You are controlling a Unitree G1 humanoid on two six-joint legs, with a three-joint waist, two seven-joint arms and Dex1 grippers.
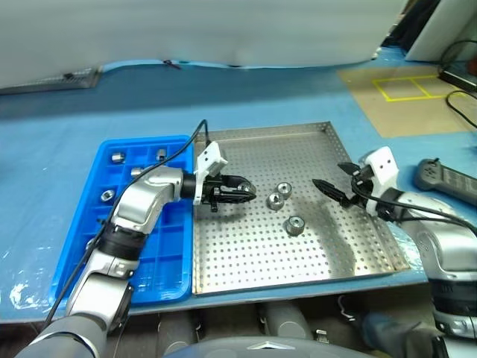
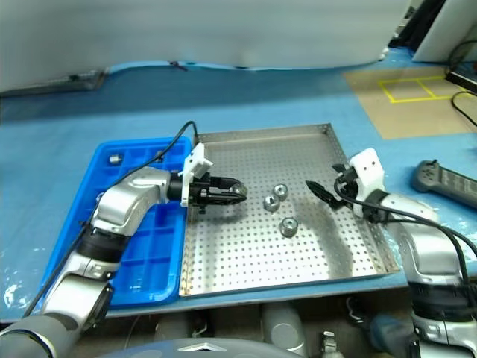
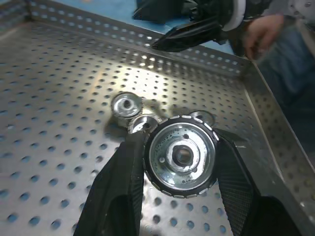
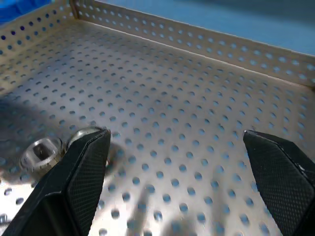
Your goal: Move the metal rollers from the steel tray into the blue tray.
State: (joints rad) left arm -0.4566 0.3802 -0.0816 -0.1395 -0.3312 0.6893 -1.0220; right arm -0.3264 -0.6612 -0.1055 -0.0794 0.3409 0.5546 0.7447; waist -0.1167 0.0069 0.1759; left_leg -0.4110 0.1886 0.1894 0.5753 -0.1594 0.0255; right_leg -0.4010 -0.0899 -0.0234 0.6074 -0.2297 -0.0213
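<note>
Several metal rollers (image 1: 117, 156) already sit in the blue tray (image 1: 170, 277). The left gripper (image 1: 246, 191) has its jaws clamped on one roller (image 3: 181, 156), three loose rollers (image 1: 295, 224) just beyond them on the steel tray (image 1: 298, 257). The right gripper (image 1: 332, 183) hangs with jaws wide apart and empty.

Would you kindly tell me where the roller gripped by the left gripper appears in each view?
Left eye: held roller, over the steel tray's left part.
Right eye: same place.
Left wrist: large, between the left gripper's fingers.
Right wrist: I cannot pick it out.
Shared landmark: three loose rollers on the tray.
</note>
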